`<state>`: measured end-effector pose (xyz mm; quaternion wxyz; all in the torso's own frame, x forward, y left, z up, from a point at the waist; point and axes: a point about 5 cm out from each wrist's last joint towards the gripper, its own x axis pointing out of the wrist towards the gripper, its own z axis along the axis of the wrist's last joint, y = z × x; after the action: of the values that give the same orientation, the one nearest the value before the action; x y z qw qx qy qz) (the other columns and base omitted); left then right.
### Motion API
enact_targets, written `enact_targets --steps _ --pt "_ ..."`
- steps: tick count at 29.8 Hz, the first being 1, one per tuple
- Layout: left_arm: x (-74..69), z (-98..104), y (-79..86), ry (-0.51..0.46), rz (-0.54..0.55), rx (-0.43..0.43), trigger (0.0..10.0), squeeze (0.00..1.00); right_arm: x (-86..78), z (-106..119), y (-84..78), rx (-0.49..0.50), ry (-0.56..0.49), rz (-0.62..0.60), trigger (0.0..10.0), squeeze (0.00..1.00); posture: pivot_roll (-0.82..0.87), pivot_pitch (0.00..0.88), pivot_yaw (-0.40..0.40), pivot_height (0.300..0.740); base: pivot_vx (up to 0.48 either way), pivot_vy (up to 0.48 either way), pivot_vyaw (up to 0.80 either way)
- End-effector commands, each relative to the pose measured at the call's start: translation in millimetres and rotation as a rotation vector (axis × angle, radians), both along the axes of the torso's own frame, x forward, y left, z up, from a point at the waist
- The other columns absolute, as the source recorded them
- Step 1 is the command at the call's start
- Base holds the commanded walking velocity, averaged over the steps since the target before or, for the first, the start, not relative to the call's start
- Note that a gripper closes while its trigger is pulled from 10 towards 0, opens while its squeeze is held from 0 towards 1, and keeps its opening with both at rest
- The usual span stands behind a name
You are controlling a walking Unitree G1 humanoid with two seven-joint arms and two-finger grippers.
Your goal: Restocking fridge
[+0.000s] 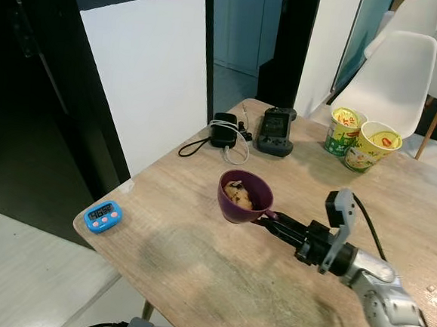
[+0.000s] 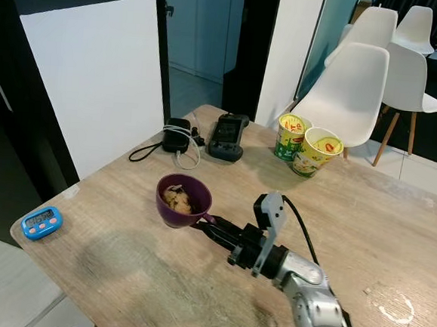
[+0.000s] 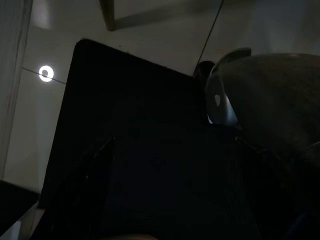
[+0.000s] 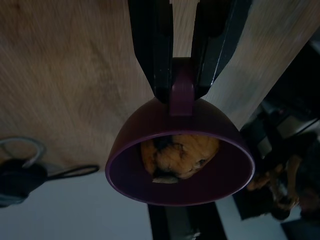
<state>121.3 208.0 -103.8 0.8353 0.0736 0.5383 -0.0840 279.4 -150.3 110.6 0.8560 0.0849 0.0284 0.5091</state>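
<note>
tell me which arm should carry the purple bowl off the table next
The right one. Its claw already grips the handle of the purple bowl, fingers closed on either side of it, as the right wrist view shows. The left arm hangs idle in the dark, away from the table.

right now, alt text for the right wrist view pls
The right gripper has its jaws closed on the handle of a purple bowl holding brownish food, above a wooden table. A black cable lies nearby.
</note>
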Motion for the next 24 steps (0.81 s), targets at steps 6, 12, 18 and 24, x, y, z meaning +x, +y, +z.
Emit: enact_targets --steps 6,12,18,24 --pt "-3.3 -1 0.8 0.021 0.003 0.003 10.0 0.00 -0.9 8 -4.9 0.012 -0.025 0.013 10.0 0.00 0.05 0.000 0.009 0.740 -0.043 0.000 0.00" --pt "-4.8 -1 2.9 0.023 0.004 0.005 10.0 0.00 -4.9 5 3.2 0.006 -0.004 0.048 10.0 0.00 0.05 0.000 0.005 0.740 -0.279 0.000 0.00" --pt "-7.5 -2 2.2 0.029 0.005 0.002 10.0 0.00 -7.6 4 7.9 0.011 0.009 0.069 10.0 0.00 0.05 0.000 0.005 0.740 -0.300 0.000 0.00" --pt "-10.3 -4 -5.5 0.035 0.001 -0.009 10.0 0.00 -9.5 -1 14.5 0.019 0.029 0.077 10.0 0.00 0.05 0.000 0.008 0.740 -0.313 0.000 0.00"
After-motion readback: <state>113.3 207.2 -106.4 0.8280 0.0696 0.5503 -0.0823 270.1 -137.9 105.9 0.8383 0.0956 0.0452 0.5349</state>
